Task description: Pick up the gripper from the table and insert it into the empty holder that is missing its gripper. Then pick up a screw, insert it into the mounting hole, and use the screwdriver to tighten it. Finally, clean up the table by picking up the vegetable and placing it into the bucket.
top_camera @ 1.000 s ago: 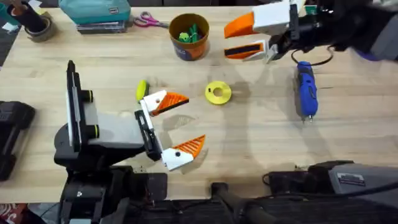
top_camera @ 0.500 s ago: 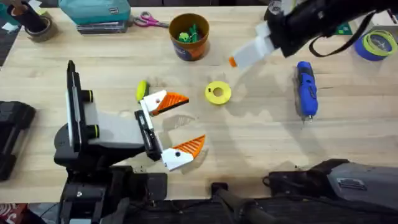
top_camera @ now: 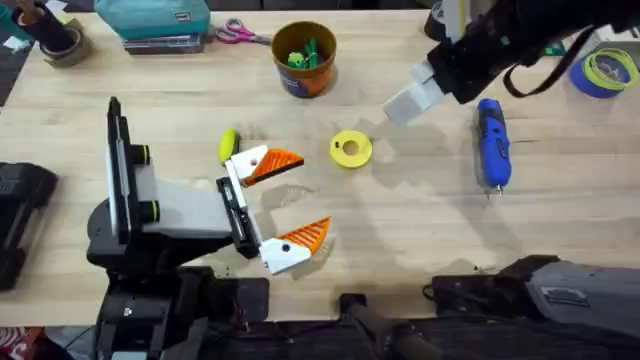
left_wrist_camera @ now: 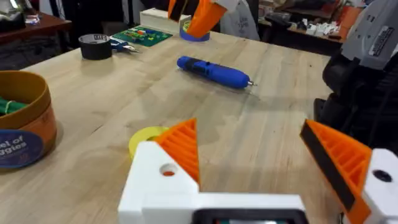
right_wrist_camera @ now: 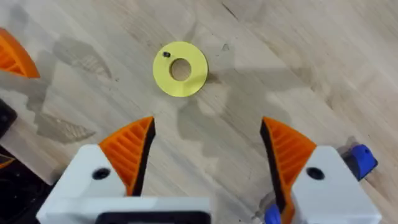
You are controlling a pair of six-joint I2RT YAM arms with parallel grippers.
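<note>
since a second ago the right gripper (top_camera: pixel 405 100) has swung from the far edge of the table toward its middle and turned its fingers down; half a second back an orange tip was visible on it from above, now just a white block under a dark, blurred arm. nothing else on the table has shifted.

nearest, at about 7 o'clock from the table's middle, the left gripper (top_camera: pixel 283 205) rests low over the wood, jaws spread wide, nothing between them — its wrist view shows both orange pads (left_wrist_camera: pixel 183 146) with bare table in the gap. a small yellow-green thing (top_camera: pixel 228 143) lies just beyond it, partly hidden behind the far finger mount; what it is cannot be told.

the flat yellow ring (top_camera: pixel 350 149) sits near the middle. the right wrist view looks straight down on it through open, empty fingers (right_wrist_camera: pixel 127 149), and a tiny dark speck (right_wrist_camera: pixel 165 55) sits on the ring's rim — too small to name.

at 3 o'clock lies the screwdriver (top_camera: pixel 491 143), blue, bit pointing toward the near edge, its far end just clear of the right arm.

farthest, at 12 o'clock, stands the bucket (top_camera: pixel 304 58), green bits inside.
</note>
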